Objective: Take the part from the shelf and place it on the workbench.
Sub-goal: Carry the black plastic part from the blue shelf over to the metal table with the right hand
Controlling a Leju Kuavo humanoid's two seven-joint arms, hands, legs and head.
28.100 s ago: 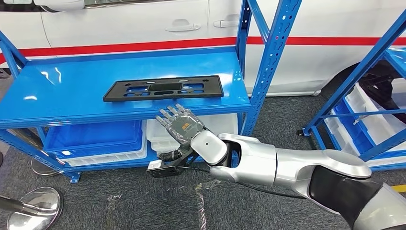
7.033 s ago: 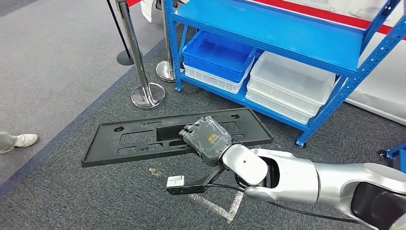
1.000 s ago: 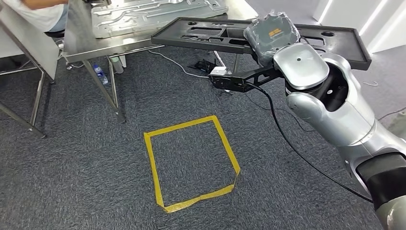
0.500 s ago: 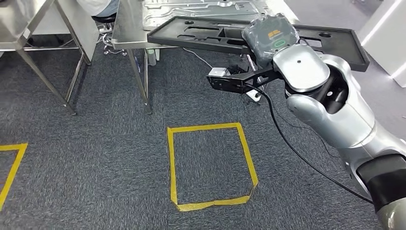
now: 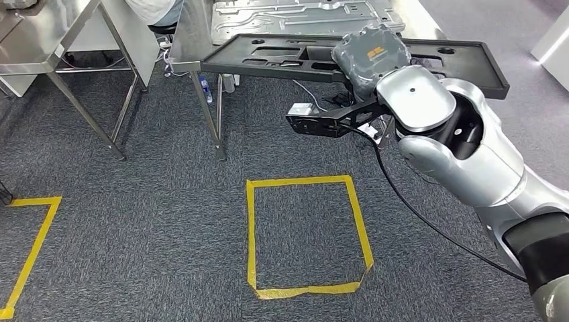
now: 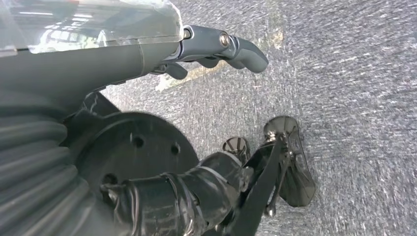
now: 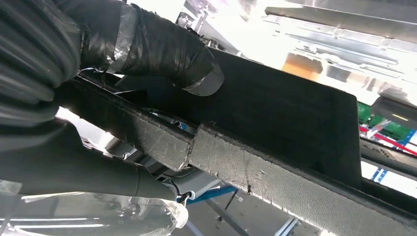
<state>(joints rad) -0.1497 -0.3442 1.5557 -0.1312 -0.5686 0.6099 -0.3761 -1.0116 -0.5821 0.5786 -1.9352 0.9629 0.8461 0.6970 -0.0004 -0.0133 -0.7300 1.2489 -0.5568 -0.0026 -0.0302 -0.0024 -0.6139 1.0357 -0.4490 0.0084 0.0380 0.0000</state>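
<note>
While gripping from above, right hand (image 5: 369, 54) clamped on the long flat black plastic panel with cut-out slots (image 5: 268, 57), grey cover with its orange mark facing up. Seen from the right wrist camera, thick taped thumb (image 7: 162, 46) pressed against the panel's dark underside, rough pale edge of the panel running across just beside it. Held roughly level in the air, off the floor, one end reaching over the front edge of the steel workbench with thin metal legs (image 5: 191, 40), the other end jutting out past the silver right arm (image 5: 463, 147). Whether the panel touches the benchtop, cannot tell. Lying on the bench behind the panel, a stamped silver sheet-metal part (image 5: 302, 13). Hanging below the wrist, a black camera bracket (image 5: 322, 121) with a cable trailing down. Left hand (image 6: 216, 46) hanging over the floor, fingers curled in with nothing in them. Below on the dark grey carpet (image 5: 134, 221), a square outlined in yellow tape (image 5: 251, 235), directly in front of the bench. Further left, a second steel table (image 5: 54, 33).
</note>
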